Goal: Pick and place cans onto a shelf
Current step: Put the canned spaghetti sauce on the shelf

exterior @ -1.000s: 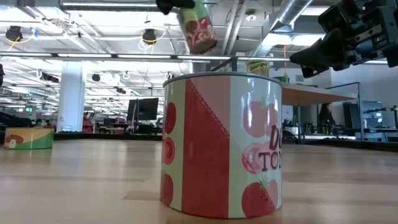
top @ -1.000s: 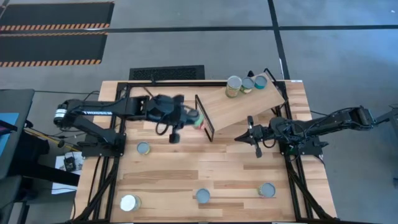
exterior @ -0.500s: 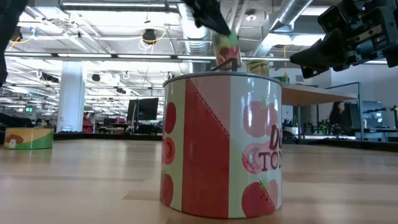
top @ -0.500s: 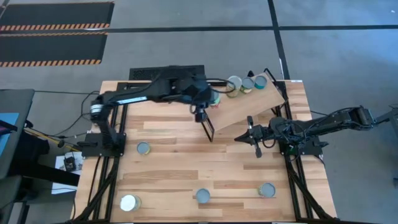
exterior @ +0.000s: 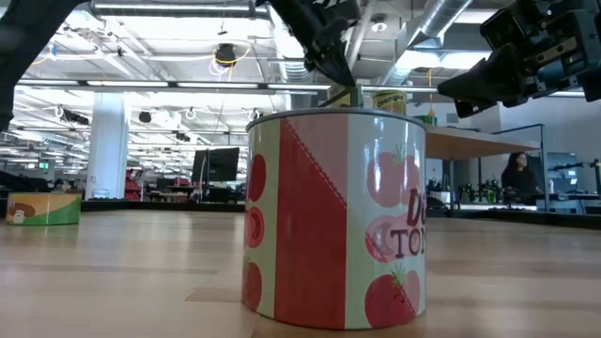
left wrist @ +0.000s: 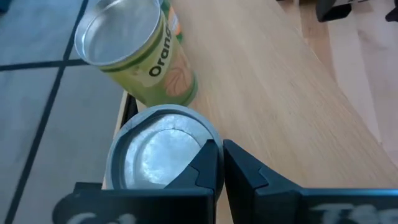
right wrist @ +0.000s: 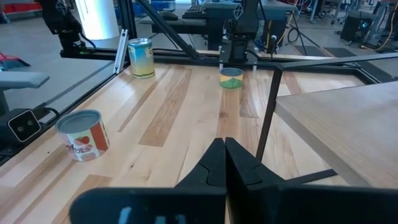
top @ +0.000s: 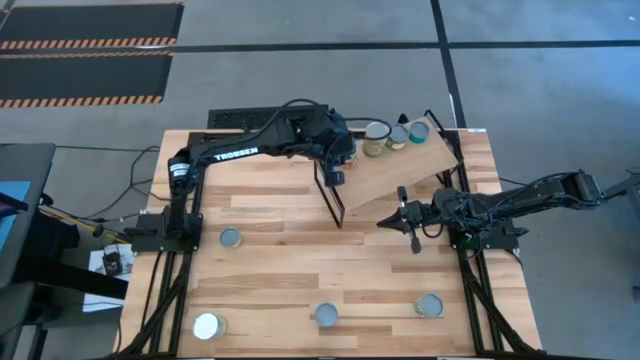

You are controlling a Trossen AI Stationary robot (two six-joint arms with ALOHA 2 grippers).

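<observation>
The shelf [top: 400,172] is a slanted light-wood board with a thin black frame [top: 330,198] at its left end. Three cans [top: 376,138] [top: 398,135] [top: 419,130] stand in a row at its far edge. My left gripper [top: 344,157] is at the shelf's far left corner, shut on another can [left wrist: 155,155] with a silvery top, right beside the orange-labelled can [left wrist: 134,56]. Whether the held can's base rests on the board is hidden. My right gripper [top: 405,222] hangs shut and empty over the table off the shelf's near right side. My left gripper pinches the can's rim [left wrist: 202,140] between its two fingers, on the side toward the shelf's middle. One finger [left wrist: 208,168] lies over the can's top and the other [left wrist: 245,174] outside its wall. The fingers slant down from the table's left. The can stands about upright below them.
Loose cans stand on the planked tabletop: one at the left [top: 231,238], a white-topped one at the near left [top: 208,325], one at the near middle [top: 326,315] and one at the near right [top: 430,305]. A red tomato can [exterior: 333,221] fills the low view.
My left gripper has carried the can from above the table beside the shelf's black frame toward the far edge and the right, up to the shelf's far left corner next to the row of cans. The can, tilted a second ago, now sits about upright.
</observation>
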